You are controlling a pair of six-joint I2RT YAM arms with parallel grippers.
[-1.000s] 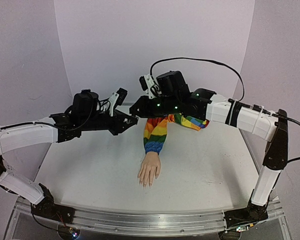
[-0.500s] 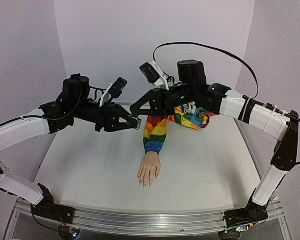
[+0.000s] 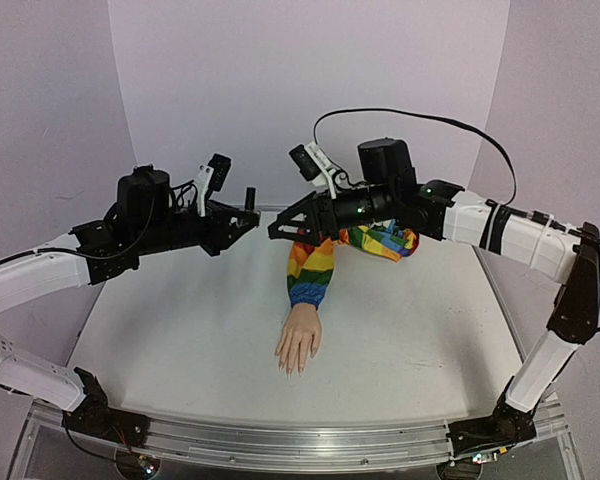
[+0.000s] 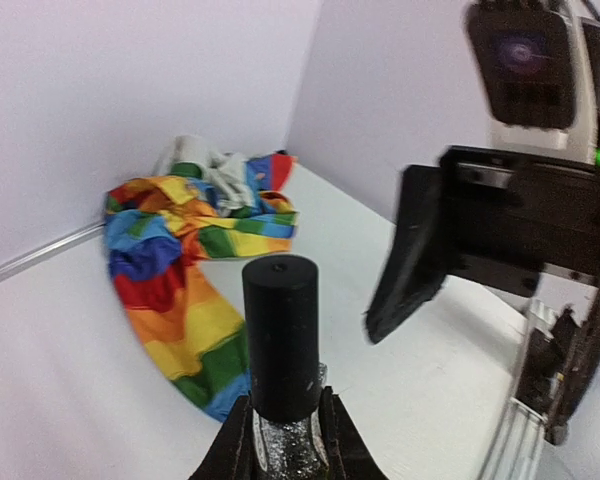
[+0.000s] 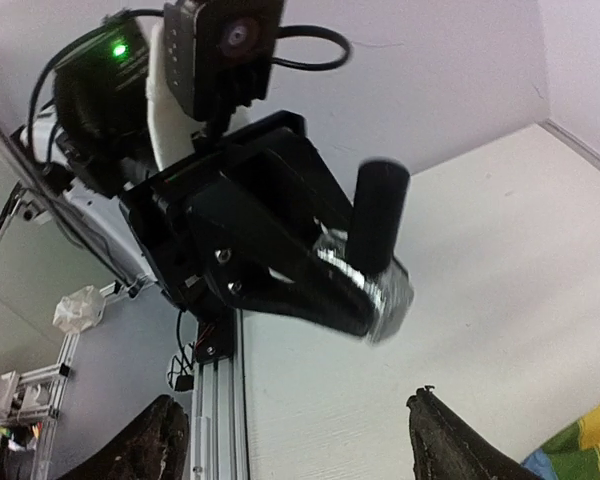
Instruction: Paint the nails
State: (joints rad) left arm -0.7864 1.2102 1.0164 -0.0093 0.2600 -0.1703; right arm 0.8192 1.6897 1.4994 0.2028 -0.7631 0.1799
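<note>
We log the mannequin hand [image 3: 299, 342] lying flat on the table [image 3: 160, 330], about mid-table, with its fingertips and the nails [image 3: 292, 367] toward the near edge. The sleeve [image 3: 312, 270] runs back from the wrist and bunches at the rear, beneath the right arm [image 3: 500, 230]. Above the table, left of the sleeve, the left gripper [image 3: 248, 212] holds the bottle [image 3: 249, 196] upright between its jaws, cap uppermost. The right gripper [image 3: 278, 227] faces it from the right, near but apart.

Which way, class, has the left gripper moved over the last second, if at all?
Yes. The left gripper, shut on the bottle, has drawn back leftward and upward in the top view, away from the rainbow sleeve, which has stayed put.
</note>
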